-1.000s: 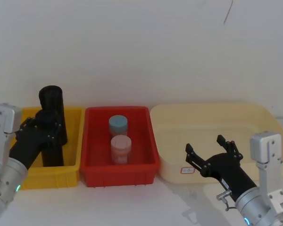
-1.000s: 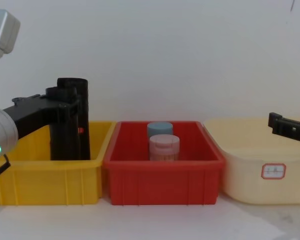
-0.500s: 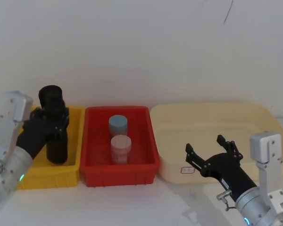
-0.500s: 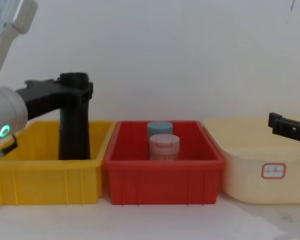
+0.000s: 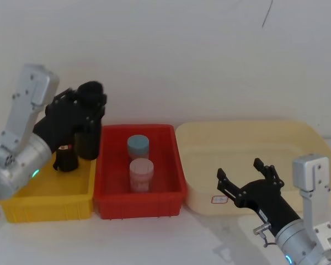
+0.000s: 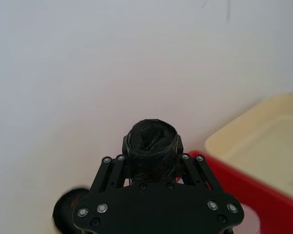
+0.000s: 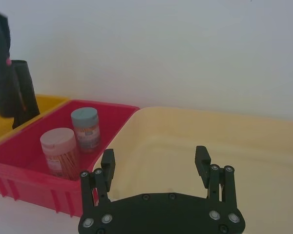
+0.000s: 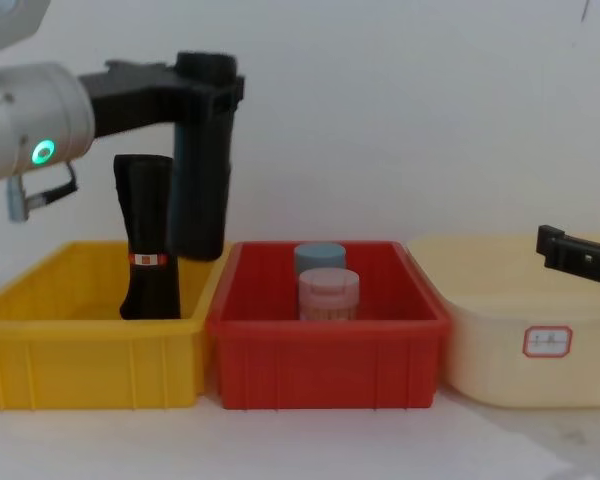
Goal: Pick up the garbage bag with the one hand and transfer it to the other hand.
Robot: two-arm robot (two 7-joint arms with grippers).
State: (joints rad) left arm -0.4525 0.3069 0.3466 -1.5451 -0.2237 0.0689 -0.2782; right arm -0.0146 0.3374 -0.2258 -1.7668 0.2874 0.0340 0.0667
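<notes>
Black bag now lifted clear of bin, 10 o'clock | left gripper holds it | right gripper jaws wide; handover next.

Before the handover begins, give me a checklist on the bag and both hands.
1. Grip: left hand shut on garbage bag: ok.
2. Lift: garbage bag off yellow bin floor: ok.
3. Receiver: right hand open: ok.
4. Reach: right hand near the garbage bag: not ok, far off by the cream tub.
5. Bystander: labelled roll upright in yellow bin: ok.
6. Grip strength: cannot tell.
</notes>
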